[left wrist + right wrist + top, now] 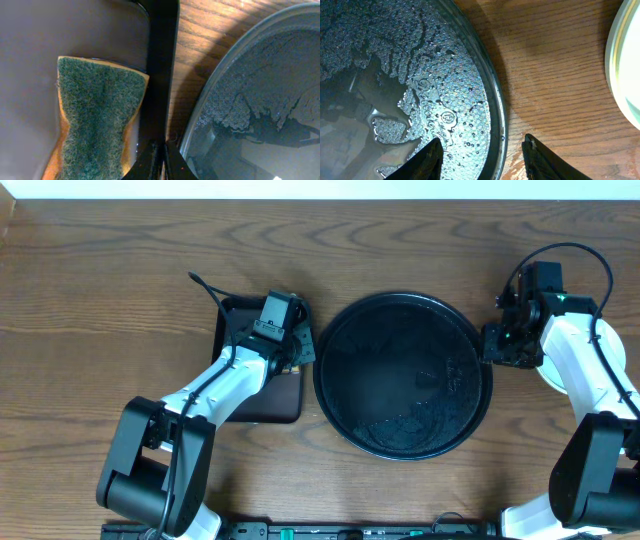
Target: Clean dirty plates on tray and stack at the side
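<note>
Right gripper (482, 141) fingers apart, either side of wet tray (420, 75) rim; plates (626, 65) on table (555, 75) to their right, off tray. Left gripper (161, 156) fingers together, gripping nothing; green-topped sponge (95, 120) left of them, on small tray (30, 50).

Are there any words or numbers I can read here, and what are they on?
Nothing readable.
The black tray has a raised round stamp with a line of lettering beside it, too small and blurred to read.
Nothing else shows writing.
</note>
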{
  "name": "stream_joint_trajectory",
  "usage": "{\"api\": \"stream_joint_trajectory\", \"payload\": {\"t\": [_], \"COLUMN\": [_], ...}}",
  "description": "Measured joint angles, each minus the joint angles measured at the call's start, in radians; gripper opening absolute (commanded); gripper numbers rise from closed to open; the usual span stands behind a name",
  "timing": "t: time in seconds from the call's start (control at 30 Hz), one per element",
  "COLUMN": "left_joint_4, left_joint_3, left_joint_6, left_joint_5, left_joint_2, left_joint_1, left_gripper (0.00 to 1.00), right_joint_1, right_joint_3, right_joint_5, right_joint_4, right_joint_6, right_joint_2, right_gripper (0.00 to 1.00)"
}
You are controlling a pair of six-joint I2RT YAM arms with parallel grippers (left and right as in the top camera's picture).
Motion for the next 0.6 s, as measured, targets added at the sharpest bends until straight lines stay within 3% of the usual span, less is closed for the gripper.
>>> {"api": "stream_joint_trajectory", "payload": {"t": [0.2, 0.33, 0.6], "left_joint_4": [-0.002, -0.073, -0.441], "left_joint_3": [0.0, 0.001, 0.027], "left_joint_6": [0.002, 0.018, 0.034], "left_joint_5": [0.0, -0.011, -0.161], "left_joint_2": [-0.01, -0.111, -0.354], "left_joint_1": [0.002, 0.003, 0.003], "left_gripper": [0.08, 0.08, 0.08], "right_joint_1": [0.0, 0.0, 0.0], "right_joint_3": [0.0, 0.0, 0.0], "right_joint_5": [0.0, 0.0, 0.0], "right_joint_4": [0.0, 0.0, -0.003], "right_joint_6": [0.0, 0.0, -0.001], "right_joint_2": [0.0, 0.0, 0.0], "right_gripper": [0.51, 0.52, 0.52]}}
